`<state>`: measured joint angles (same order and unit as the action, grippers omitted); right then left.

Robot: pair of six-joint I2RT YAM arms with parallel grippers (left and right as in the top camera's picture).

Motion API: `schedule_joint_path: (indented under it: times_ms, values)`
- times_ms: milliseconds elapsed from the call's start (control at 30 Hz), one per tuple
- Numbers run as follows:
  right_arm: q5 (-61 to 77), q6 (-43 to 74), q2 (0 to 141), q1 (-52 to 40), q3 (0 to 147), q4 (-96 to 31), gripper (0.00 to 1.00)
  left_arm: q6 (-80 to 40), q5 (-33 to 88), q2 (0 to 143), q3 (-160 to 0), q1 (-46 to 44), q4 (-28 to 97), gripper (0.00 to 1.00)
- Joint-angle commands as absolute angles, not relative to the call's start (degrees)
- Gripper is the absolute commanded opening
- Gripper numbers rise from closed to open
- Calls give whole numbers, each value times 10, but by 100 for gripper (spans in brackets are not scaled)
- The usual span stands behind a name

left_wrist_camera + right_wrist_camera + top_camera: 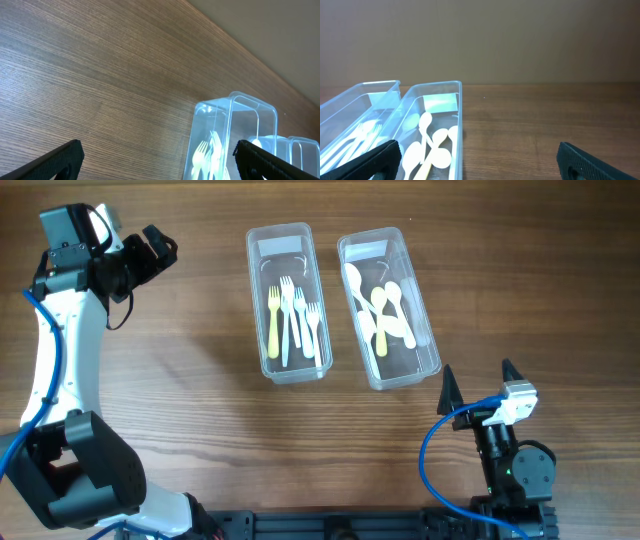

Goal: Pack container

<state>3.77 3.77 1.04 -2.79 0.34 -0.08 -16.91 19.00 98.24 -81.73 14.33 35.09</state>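
**Fork container (288,302) + spoon container (388,310): mid-counter, grippers clear**

They sit side by side, nearer the far edge, forks (295,315) in one, spoons (382,310) in the other. Left gripper (158,248) by far-left corner, fingers spread wide, holding nothing. Right gripper (478,375) by near edge, right side, also wide, empty.

Table (170,380): brown, fine wood grain. Fork container (254,300), spoon container (430,330): clear. Forks (300,315): white; one fork (273,320) pale yellow. Spoons (385,310): white, cream. Cable (423,452): blue.

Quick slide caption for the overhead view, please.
Forks in the left container, spoons in the right container; left end effector and right end effector open, empty.
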Motion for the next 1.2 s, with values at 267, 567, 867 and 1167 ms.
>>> schedule_joint_path:
  times_ms: [267,567,867,1167]
  values:
    - [29,32,6,-25,3,1,100,-168,199,949,-818,145,366,100]
    - [30,32,6,-25,3,1,100,-166,184,720,-818,113,413,100]
    - [29,32,6,-25,3,1,100,-168,164,434,-818,105,466,100]
    - [29,32,6,-25,3,1,100,-167,164,302,-814,104,638,100]
